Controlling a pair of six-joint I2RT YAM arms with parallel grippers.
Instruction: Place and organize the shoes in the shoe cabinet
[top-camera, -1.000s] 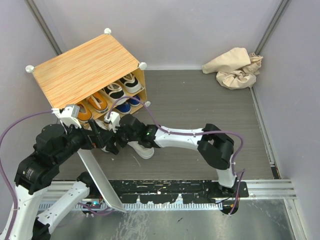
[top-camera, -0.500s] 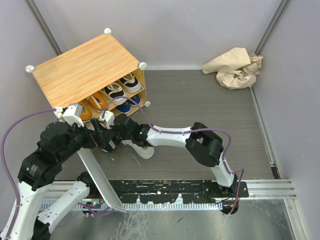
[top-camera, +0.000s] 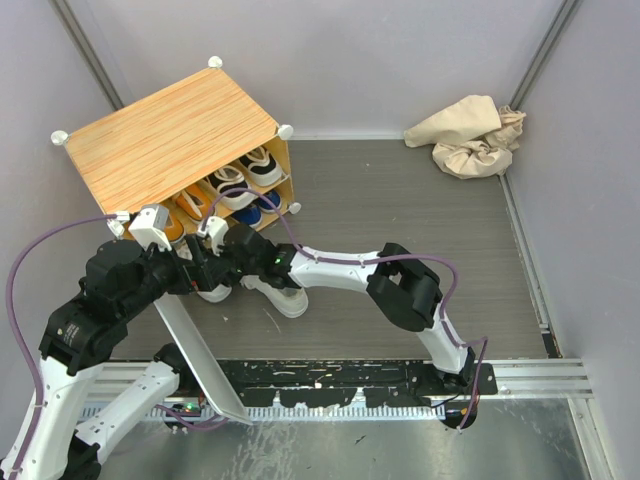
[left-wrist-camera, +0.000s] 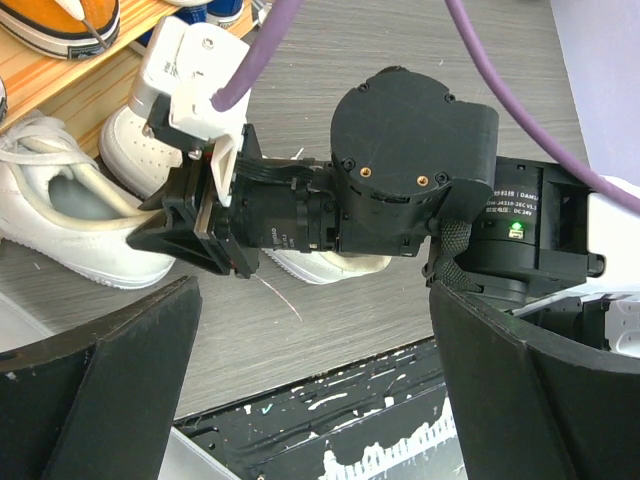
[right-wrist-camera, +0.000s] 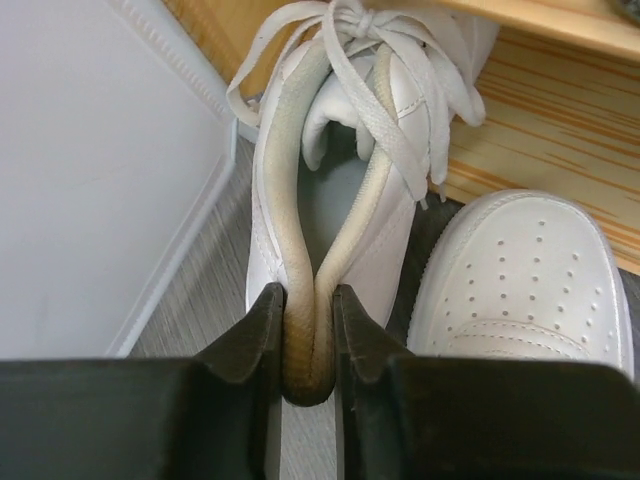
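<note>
Right claw (right-wrist-camera: 303, 340) pinches the heel rim of a white shoe (right-wrist-camera: 335, 190), which lies on the floor ahead of it, toe toward the cabinet (top-camera: 170, 135); its mate (right-wrist-camera: 520, 280) sits just right.

The shoe cabinet (top-camera: 170, 135) has a matt top of striped orange-tan wood grain. The white sneaker (right-wrist-camera: 330, 190) looks like smooth leather, with flat woven cloth laces and a yellowish padded collar. The second white sneaker (right-wrist-camera: 520, 290) has a perforated toe with a soft shine. The right gripper (right-wrist-camera: 305, 320) looks like matt black plastic. The table (top-camera: 420, 210) is matt grey wood grain. The beige cloth (top-camera: 470, 135) is crumpled.
</note>
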